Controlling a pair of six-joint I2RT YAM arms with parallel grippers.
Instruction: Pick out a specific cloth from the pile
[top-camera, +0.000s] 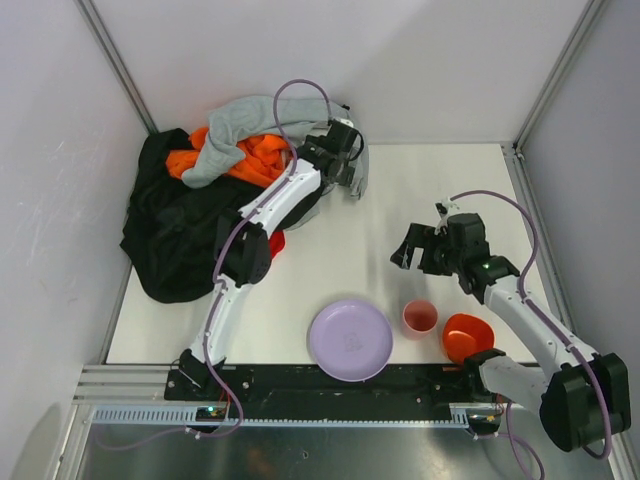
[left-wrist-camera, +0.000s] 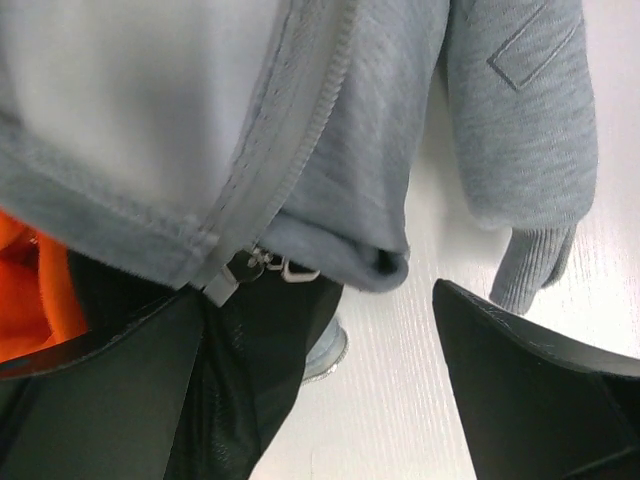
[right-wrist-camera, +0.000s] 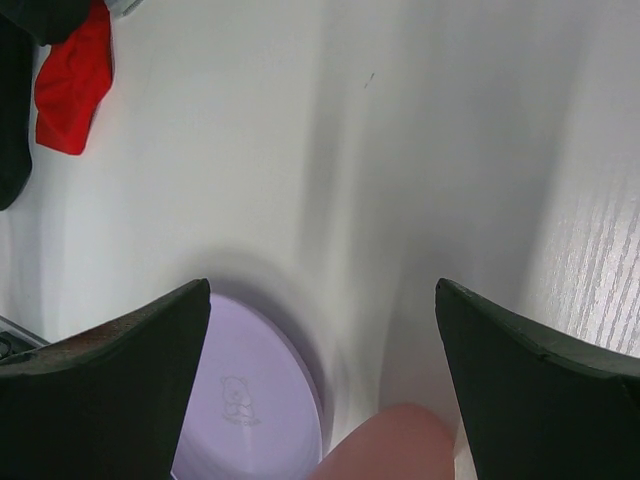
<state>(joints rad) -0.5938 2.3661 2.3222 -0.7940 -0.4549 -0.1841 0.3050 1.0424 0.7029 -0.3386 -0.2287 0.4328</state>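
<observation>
Overhead, the white bench fills the middle of the frame, and the pile sits in its upper left. The big black garment spreads widest, down the left side. The gray sweatshirt is draped over the top of it, with the orange garment showing underneath and to the right.

The left arm reaches diagonally up over the pile's right edge. The left gripper is at the sweatshirt's right end, just above frame centre. In the left wrist view that gripper is spread wide with nothing clamped. Gray sweatshirt with its zipper fills the top, black fabric lies lower left, and a cuff hangs on the right.

The right gripper hangs over bare bench, right of centre and well apart from the pile. Its own camera shows the right gripper wide too, empty between the fingers.

Along the bottom of the overhead frame come the lilac plate, then the orange bowl at lower right, then the pink cup between them.

Smallest of all is the red cloth, peeking out left of centre at the black garment's right edge, tucked beside the left arm's elbow. The right wrist camera catches the cloth in its upper left corner, lying on the bench against black fabric.
</observation>
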